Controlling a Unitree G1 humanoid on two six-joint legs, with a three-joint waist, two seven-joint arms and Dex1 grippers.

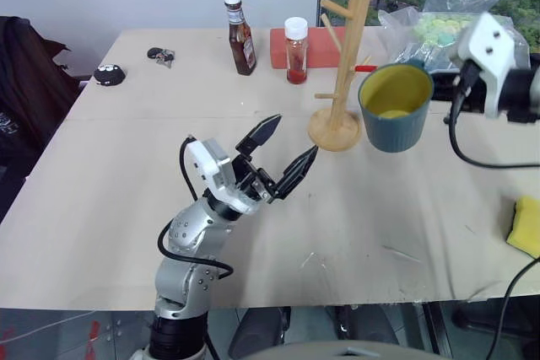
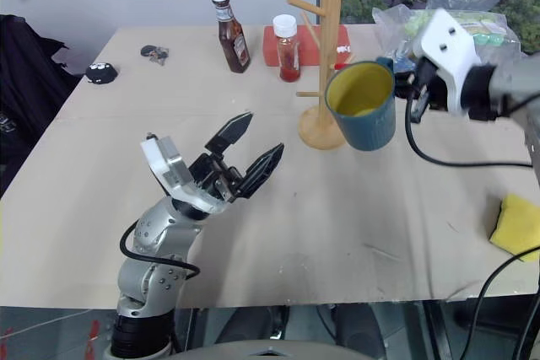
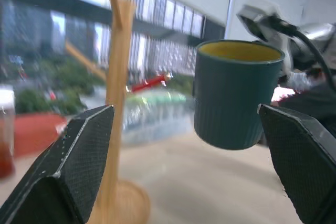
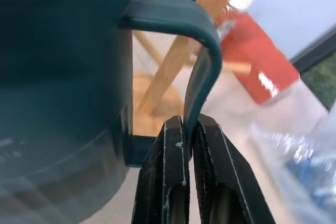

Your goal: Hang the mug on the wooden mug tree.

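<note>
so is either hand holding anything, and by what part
The right hand is shut on the mug, pinching its loop handle. The left hand is open and holds nothing.

The left arm rises from the near edge of the table with its elbow bent and its wrist tipped upward, and the left gripper (image 1: 284, 150) points up and away toward the far right, its two black fingers spread wide apart with nothing between them. The right arm reaches in from the right side, held high above the table, its white wrist housing angled inward toward the middle. The right gripper (image 4: 190, 148) has its two black fingers pressed together on the thin handle of the mug (image 1: 396, 107), which hangs in the air upright from that pinch.
</note>
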